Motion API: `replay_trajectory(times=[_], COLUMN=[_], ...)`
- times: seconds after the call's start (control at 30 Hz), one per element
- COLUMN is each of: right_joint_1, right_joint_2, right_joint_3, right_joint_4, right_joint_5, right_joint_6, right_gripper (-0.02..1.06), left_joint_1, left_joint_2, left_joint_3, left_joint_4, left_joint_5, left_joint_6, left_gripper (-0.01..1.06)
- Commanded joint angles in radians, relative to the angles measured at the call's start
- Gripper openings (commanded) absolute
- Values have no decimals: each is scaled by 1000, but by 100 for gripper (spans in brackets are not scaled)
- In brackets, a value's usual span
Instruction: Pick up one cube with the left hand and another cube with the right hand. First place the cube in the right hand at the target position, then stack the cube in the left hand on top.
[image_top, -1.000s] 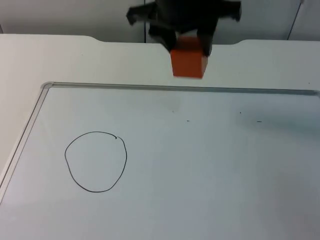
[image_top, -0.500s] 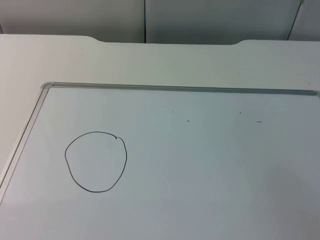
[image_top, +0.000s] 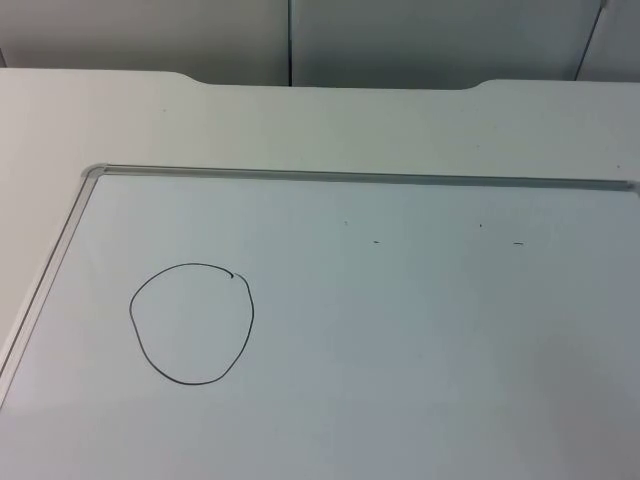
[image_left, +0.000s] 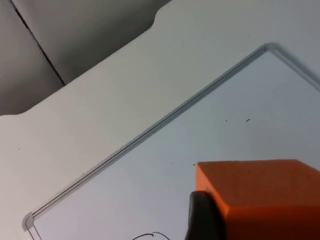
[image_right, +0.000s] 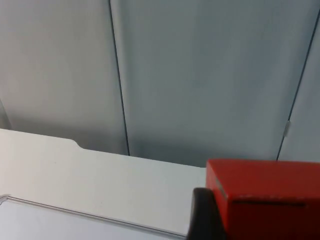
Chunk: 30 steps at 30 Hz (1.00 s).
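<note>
My left gripper (image_left: 262, 227) is shut on an orange cube (image_left: 260, 185), with one black fingertip (image_left: 200, 220) pressed against the cube's side. It hangs above the whiteboard, and a bit of the drawn circle's line (image_left: 150, 235) is visible below it. My right gripper (image_right: 262, 227) is shut on a red cube (image_right: 265, 195), its black fingertip (image_right: 202, 217) against the cube's side. It is held high, facing the grey partition wall. In the top view the target, a hand-drawn black circle (image_top: 191, 323), lies bare on the left part of the whiteboard.
A whiteboard (image_top: 420, 340) with a thin metal frame (image_top: 350, 176) covers most of the white table (image_top: 300, 125). A few small pen marks (image_top: 518, 243) dot its far part. The grey partition wall (image_top: 400, 40) closes the far side.
One second ago a black gripper holding an orange-red cube stood at the far middle of the top view. It left that view half a second ago, and the table has stayed the same since.
</note>
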Motion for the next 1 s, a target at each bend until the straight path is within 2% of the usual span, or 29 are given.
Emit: replay_trajectory(times=[0.0, 0.07, 0.1, 0.13, 0.23, 0.27, 0.4, 0.43, 0.57, 0.6, 0.8, 0.9, 0.97], right_joint_1=[5, 5, 5, 5, 5, 5, 5, 5, 19, 19, 203, 313, 348], right_joint_2=[8, 18, 18, 25, 90, 90, 224, 224, 403, 403, 666, 849, 901], right_joint_3=[-9, -9, -9, -9, -9, -9, -13, -13, -83, -83, -280, -425, -477], right_joint_4=[6, 37, 37, 69, 187, 187, 275, 275, 373, 373, 306, 242, 215], right_joint_5=[-7, 16, 16, 28, 48, 48, 40, 40, 74, 74, 86, 156, 178], right_joint_6=[-8, -42, -42, -66, -159, -159, -218, -218, -299, -299, -287, -255, -239], right_gripper=[0, 0, 0, 0, 0, 0, 0, 0, 0, 0, 0, 0, 0], left_joint_1=[-2, -2, -2, -2, -2, -2, -2, -2, -2, -2, -2, -2, -2], left_joint_2=[-93, -201, -201, -262, -367, -367, -451, -451, -467, -467, -463, -463, -463], left_joint_3=[108, 248, 248, 358, 541, 541, 669, 669, 684, 684, 684, 684, 684], left_joint_4=[17, 45, 45, 86, 164, 164, 177, 177, 165, 165, 144, 144, 144], left_joint_5=[-97, -132, -132, -132, -145, -145, -166, -166, -163, -163, -168, -168, -168], left_joint_6=[-40, -91, -91, -148, -284, -284, -364, -364, -371, -371, -371, -371, -371], left_gripper=[0, 0, 0, 0, 0, 0, 0, 0, 0, 0, 0, 0, 0])
